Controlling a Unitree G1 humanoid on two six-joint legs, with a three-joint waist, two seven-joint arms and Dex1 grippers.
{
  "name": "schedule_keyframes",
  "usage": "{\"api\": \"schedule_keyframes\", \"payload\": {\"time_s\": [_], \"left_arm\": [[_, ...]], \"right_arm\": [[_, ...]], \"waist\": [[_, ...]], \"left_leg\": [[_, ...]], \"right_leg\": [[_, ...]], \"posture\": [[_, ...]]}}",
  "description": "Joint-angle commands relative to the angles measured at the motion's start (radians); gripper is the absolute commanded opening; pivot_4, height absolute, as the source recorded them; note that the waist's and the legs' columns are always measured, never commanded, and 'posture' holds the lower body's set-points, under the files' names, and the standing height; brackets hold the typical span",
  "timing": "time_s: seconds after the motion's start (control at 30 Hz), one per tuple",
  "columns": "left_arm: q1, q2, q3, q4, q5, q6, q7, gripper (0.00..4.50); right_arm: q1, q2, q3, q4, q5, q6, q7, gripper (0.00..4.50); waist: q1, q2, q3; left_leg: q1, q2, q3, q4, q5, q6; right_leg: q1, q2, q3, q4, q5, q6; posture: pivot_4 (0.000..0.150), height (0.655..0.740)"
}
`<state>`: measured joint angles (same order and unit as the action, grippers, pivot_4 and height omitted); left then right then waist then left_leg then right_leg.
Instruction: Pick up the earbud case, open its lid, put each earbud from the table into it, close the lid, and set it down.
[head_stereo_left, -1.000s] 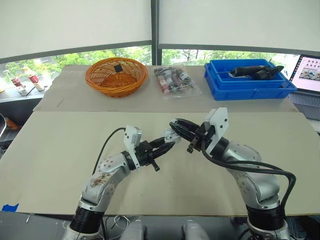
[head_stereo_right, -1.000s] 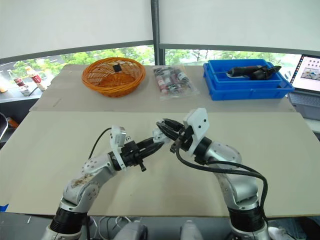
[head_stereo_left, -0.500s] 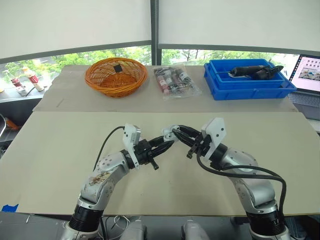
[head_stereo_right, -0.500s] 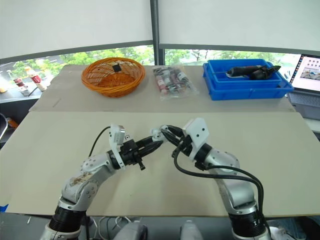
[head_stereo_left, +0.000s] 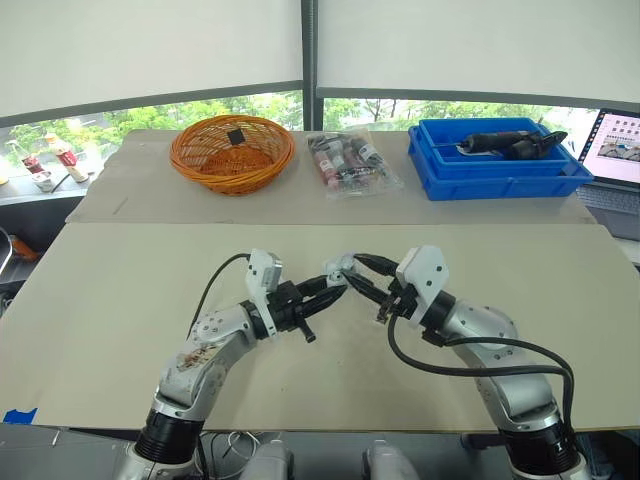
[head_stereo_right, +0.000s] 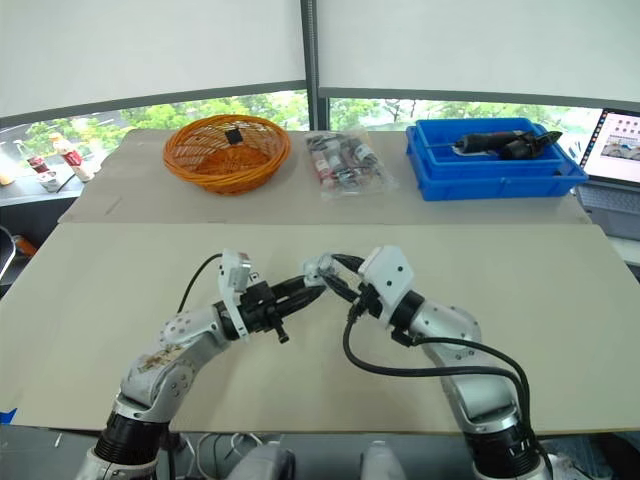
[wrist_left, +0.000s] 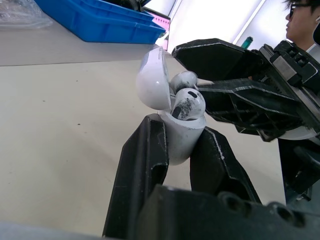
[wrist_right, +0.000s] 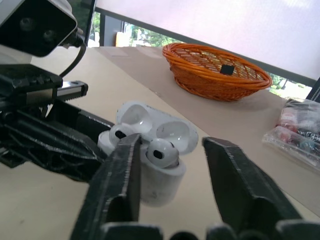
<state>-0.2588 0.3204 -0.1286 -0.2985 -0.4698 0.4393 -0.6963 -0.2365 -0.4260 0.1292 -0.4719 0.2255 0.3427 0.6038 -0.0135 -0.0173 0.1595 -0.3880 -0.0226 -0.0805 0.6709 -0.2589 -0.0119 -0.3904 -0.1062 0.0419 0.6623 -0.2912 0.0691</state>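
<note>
Well in front of the orange basket (head_stereo_left: 232, 152), on the robot's side of it and lifted above the table (head_stereo_left: 120, 290), the earbud case (wrist_left: 177, 135) is held in the air between the two arms. Most of the task looks finished. The case is picked up, its lid (wrist_left: 150, 80) stands open, and two earbuds are in the case: one earbud (wrist_right: 161, 151) and the other earbud (wrist_right: 120, 134) stand side by side with their round heads out of the sockets. If they are pressed down fully, it is not possible to tell. By judgement, what is left is to close the lid and to set the case down on the table.

The left gripper (head_stereo_left: 330, 283) has the white body of the case clamped between its two black fingers, low on the body, so the open top is free. The right gripper (wrist_right: 172, 142), a little further from the basket than the left one and more to the robot's right, is only partly open. Its two fingers stand on either side of the top of the case and it holds nothing. One finger is very close to the earbud on its side, but whether it touches the earbud or the lid cannot be said for sure.
</note>
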Motion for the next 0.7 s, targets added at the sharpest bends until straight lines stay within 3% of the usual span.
{"api": "schedule_keyframes", "payload": {"time_s": [0.03,0.07,0.17,0.3,0.43,0.57,0.7], "left_arm": [[-0.005,-0.008,-0.004,-0.058,-0.004,-0.041,-0.015,0.61],[-0.003,-0.007,-0.005,-0.058,-0.003,-0.042,-0.015,0.61],[-0.001,-0.001,-0.002,-0.052,-0.001,-0.047,-0.019,0.61],[-0.014,0.024,-0.016,-0.020,-0.005,-0.054,-0.077,0.61],[-0.048,0.038,-0.074,0.012,-0.007,-0.070,-0.187,0.61],[-0.109,0.047,-0.159,0.063,0.019,-0.119,-0.320,0.61],[-0.147,0.040,-0.215,0.112,0.040,-0.167,-0.408,0.61]], "right_arm": [[-0.001,-0.012,-0.011,-0.056,0.039,0.041,0.010,3.46],[0.000,-0.022,-0.026,-0.075,0.057,0.060,0.016,3.79],[0.009,-0.074,-0.104,-0.130,0.138,0.142,0.035,3.79],[0.035,-0.255,-0.316,-0.158,0.273,0.285,0.107,3.79],[0.000,-0.356,-0.385,-0.117,0.336,0.342,0.147,3.79],[-0.061,-0.476,-0.317,-0.020,0.316,0.331,0.277,2.69],[-0.176,-0.523,-0.188,0.080,0.290,0.323,0.391,1.27]], "waist": [[0.000,0.000,0.000],[0.001,0.000,0.000],[0.002,0.000,0.000],[0.008,0.000,0.000],[0.002,0.000,0.000],[0.000,0.000,0.000],[-0.005,0.000,0.000]], "left_leg": [[0.000,0.000,0.000,0.000,0.000,0.000],[0.000,0.000,0.000,0.000,0.000,0.000],[0.000,0.000,0.000,0.000,0.000,0.000],[-0.001,0.000,0.000,0.000,0.000,0.000],[0.000,0.000,0.002,0.000,0.000,0.000],[-0.001,0.000,0.006,0.000,0.000,0.001],[-0.001,0.001,0.007,-0.001,-0.001,0.001]], "right_leg": [[0.000,0.000,0.000,0.000,0.000,0.000],[0.000,0.000,0.000,0.000,0.000,0.000],[0.000,0.000,0.000,-0.001,0.000,0.000],[0.001,0.000,0.000,-0.002,0.000,0.000],[0.002,0.000,-0.001,-0.004,0.000,0.000],[0.002,0.001,0.000,-0.004,0.000,0.000],[0.002,0.001,0.000,-0.005,0.000,0.000]], "posture": [[0.150,0.7400],[0.150,0.7400],[0.150,0.7400],[0.150,0.7400],[0.150,0.7400],[0.150,0.7400],[0.150,0.7400]]}}
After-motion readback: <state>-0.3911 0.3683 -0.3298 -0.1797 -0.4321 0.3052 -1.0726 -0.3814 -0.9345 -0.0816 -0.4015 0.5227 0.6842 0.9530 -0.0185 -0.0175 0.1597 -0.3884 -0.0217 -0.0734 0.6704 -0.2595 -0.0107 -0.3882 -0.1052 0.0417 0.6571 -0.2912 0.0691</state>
